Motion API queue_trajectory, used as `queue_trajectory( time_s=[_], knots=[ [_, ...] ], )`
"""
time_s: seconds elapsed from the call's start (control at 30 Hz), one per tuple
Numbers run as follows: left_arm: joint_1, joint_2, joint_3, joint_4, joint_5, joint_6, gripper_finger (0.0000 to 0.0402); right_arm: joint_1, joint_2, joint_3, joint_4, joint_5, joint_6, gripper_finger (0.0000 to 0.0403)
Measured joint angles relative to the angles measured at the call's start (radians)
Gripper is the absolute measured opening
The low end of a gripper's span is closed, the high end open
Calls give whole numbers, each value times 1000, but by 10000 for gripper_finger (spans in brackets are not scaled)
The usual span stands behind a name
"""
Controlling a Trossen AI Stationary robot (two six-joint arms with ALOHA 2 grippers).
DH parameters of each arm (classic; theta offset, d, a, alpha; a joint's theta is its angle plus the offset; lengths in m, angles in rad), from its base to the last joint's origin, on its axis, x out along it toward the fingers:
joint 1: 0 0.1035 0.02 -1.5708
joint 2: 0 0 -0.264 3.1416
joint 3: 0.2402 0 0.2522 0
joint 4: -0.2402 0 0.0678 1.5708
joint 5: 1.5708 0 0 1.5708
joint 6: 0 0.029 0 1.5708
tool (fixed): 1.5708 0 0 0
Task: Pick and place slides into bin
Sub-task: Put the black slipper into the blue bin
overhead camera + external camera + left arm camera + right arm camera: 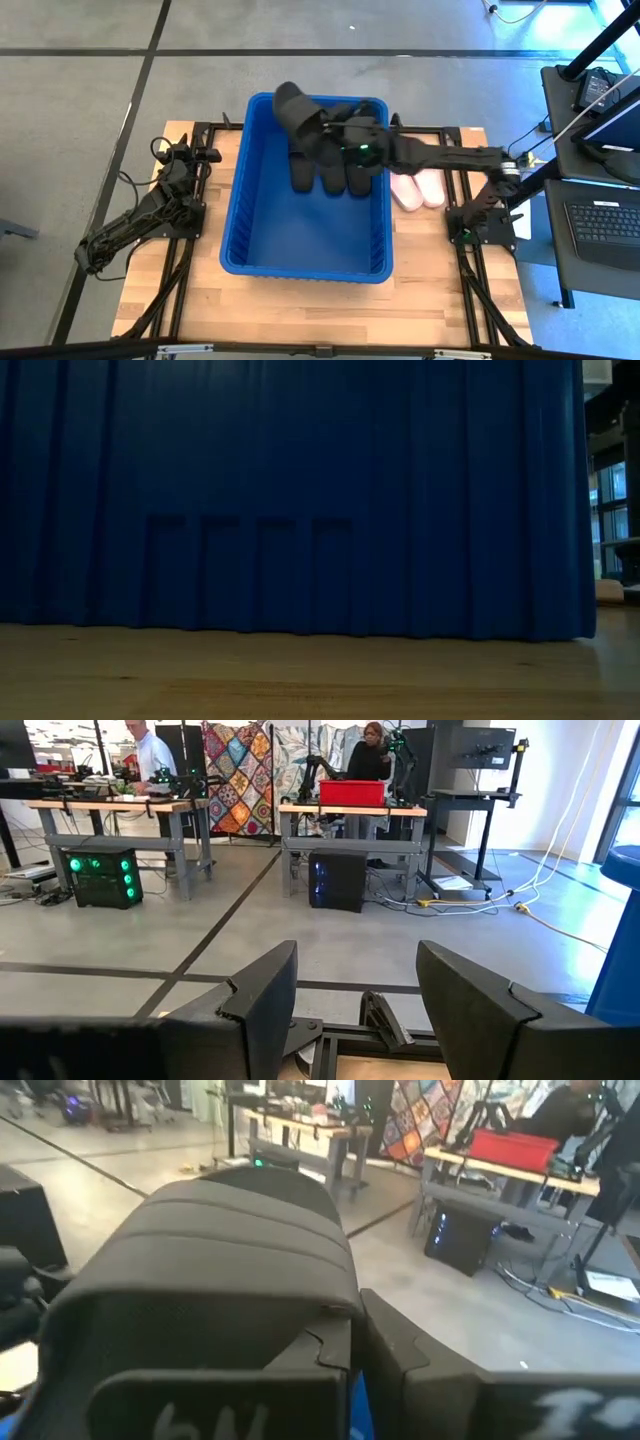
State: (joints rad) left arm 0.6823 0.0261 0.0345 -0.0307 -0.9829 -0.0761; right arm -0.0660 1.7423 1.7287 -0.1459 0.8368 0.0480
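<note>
The blue bin (236, 215) stands in the middle of the table, and its ribbed wall (300, 490) fills the low view. Three black slides (330, 172) lie side by side on its floor at the far end. My right gripper (322, 128) reaches over the bin from the right and is shut on another black slide (292, 105), whose wide strap (240, 1250) looms large in the right wrist view. Two pale pink slides (417, 188) lie on the table just right of the bin. My left gripper (355, 1010) waits open at the table's left, with nothing between its fingers. My right gripper pinches the black slide at the edge of its strap (335, 1315) between its two fingers (410, 1365). The fingers run about level, coming from the table's right. The slide sticks out past them toward the far left, lifted clear above the bin's far end.
The left arm (140, 215) lies folded beside the bin's left wall. Bare wooden table (300, 310) lies in front of the bin. A desk with a laptop (600, 225) stands off the table's right edge.
</note>
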Motion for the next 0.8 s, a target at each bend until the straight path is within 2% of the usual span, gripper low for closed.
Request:
queue_trajectory(
  time_s=[0.13, 0.27, 0.4, 0.53, 0.7, 0.8],
  knots=[
    [0, 0, 0, 15, 47, 1, 202, -11, 83, 0, 22, 0, 11, 12],
    [-1, 0, 61, 50, 292, 94, 202, -22, 136, -1, 22, -1, 54, 12],
    [-1, 0, 168, 31, 466, 222, 202, -25, 158, -1, 24, 1, 55, 12],
    [0, 10, 284, -22, 634, 249, 202, -24, 162, -1, 24, 0, 55, 12],
    [0, 121, 381, -131, 776, 369, 202, -24, 162, -1, 26, -15, 25, 12],
    [-7, 238, 429, -173, 859, 328, 202, -24, 162, -1, 24, -38, 22, 12]
  ],
)
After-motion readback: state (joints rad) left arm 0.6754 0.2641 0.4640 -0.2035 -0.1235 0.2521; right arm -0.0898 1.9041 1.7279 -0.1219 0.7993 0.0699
